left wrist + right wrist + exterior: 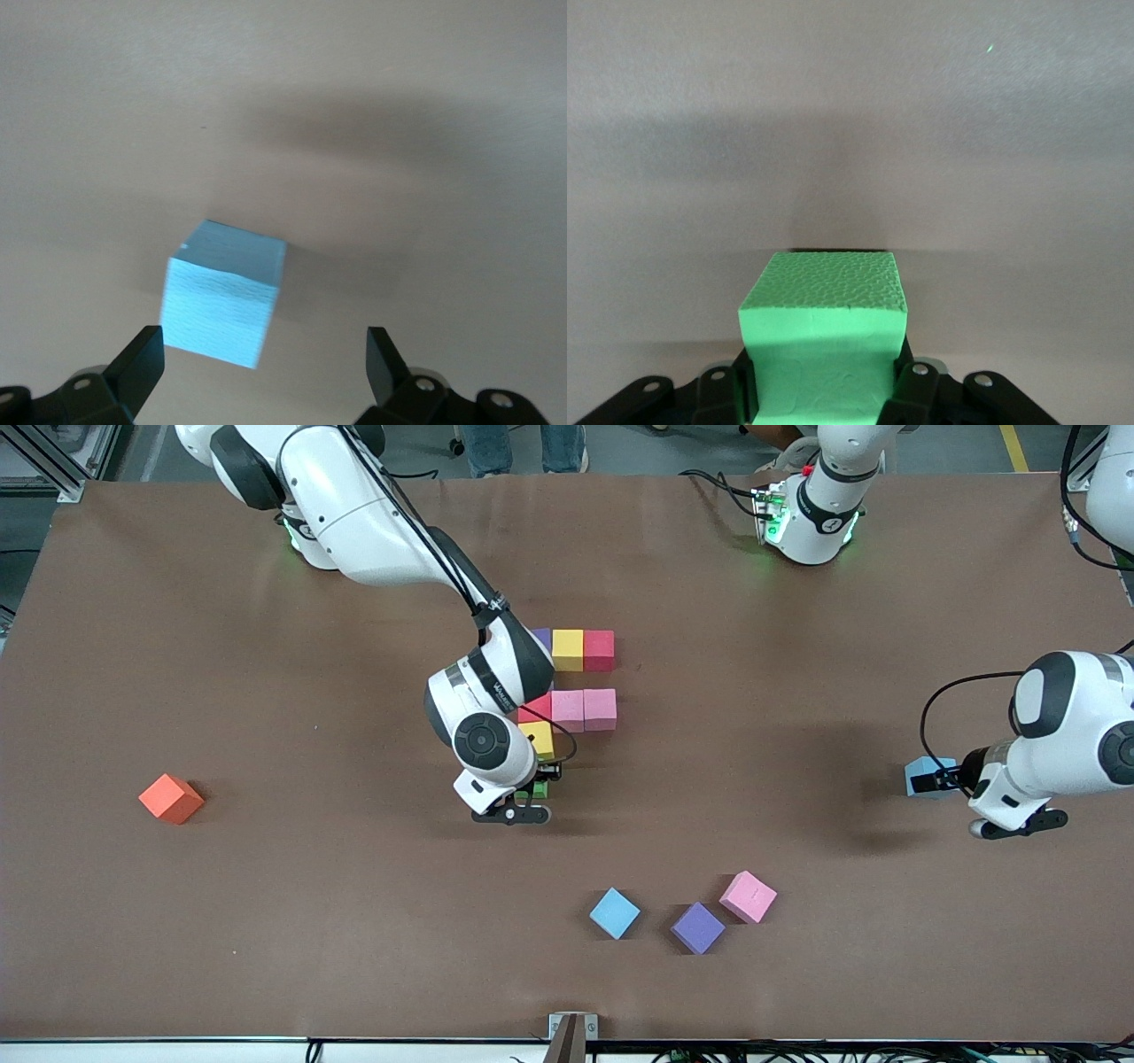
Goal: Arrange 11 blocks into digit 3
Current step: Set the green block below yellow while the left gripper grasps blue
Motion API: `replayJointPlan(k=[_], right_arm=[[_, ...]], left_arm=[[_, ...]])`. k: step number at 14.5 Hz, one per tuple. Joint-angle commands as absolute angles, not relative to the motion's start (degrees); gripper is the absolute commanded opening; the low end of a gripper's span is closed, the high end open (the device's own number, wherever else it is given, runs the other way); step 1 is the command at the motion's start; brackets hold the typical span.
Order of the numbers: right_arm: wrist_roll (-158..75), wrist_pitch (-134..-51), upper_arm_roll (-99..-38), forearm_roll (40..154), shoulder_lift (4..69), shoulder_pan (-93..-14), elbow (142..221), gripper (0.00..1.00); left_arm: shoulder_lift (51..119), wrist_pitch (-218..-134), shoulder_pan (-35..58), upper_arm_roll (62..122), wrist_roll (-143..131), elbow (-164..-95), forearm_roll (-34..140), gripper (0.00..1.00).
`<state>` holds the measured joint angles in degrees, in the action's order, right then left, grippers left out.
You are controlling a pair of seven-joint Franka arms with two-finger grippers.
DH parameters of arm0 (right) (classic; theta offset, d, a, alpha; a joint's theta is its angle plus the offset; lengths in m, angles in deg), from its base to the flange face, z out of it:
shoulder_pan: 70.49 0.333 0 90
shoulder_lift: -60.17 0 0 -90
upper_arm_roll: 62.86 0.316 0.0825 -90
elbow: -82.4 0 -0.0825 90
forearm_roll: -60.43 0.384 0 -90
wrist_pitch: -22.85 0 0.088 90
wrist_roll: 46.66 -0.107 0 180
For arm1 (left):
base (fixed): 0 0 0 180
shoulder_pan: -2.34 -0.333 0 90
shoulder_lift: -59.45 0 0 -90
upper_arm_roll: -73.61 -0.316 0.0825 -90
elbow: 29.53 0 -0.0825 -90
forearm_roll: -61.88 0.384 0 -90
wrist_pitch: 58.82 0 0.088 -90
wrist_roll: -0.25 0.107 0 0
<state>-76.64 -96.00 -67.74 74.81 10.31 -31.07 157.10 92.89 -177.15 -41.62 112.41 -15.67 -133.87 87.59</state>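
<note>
1. The right pincer (pixel 824 394) grips a green block (pixel 822 329) just above the counter (pixel 266 921), beside the yellow block (pixel 538 739) of the part-built digit 3 (pixel 576 682).
2. The left pincer (pixel 261 367) hangs wide open over a light blue block (pixel 223 294) at the left arm's end.
3. Three loose blocks (pixel 687 912) lie nearer the front camera.

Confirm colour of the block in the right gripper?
Green block, clearest in the right wrist view.

A wide table (pixel 266 921) with a matte brown top fills nearly the whole front view, lit evenly from above, with soft shadows on its surface. Past its top edge lies a grey floor (pixel 638 447), where a person's legs in blue jeans (pixel 523 447) stand. An aluminium frame (pixel 53 465) shows at one top corner, and a yellow floor line (pixel 1014 447) near the other. Cables (pixel 797 1052) run along the bottom edge.
</note>
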Motion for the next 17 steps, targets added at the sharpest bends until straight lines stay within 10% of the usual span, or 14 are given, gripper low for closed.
replayJointPlan(k=[1,8,10,14,17], right_arm=[[-77.3,-95.9,-68.6,75.4,9.5,-30.0,155.8,0.25],[-77.4,-96.3,-68.7,75.4,9.1,-29.4,155.4,0.25],[-77.4,-96.3,-68.7,75.4,9.0,-29.4,155.5,0.25],[-77.4,-96.3,-68.7,75.4,9.0,-29.4,155.5,0.28],[-77.4,-96.4,-68.7,75.4,9.0,-29.4,155.5,0.28]], left_arm=[[91.5,-181.1,-43.7,113.2,-13.9,-138.1,88.8,1.0],[94.2,-188.5,-46.2,112.8,-12.1,-141.9,95.9,1.0],[94.4,-189.3,-46.2,112.8,-12.1,-142.1,96.0,0.86],[94.3,-189.2,-46.4,112.9,-12.1,-141.9,96.0,0.28],[93.8,-188.4,-46.4,113.2,-12.1,-140.5,95.3,0.22]])
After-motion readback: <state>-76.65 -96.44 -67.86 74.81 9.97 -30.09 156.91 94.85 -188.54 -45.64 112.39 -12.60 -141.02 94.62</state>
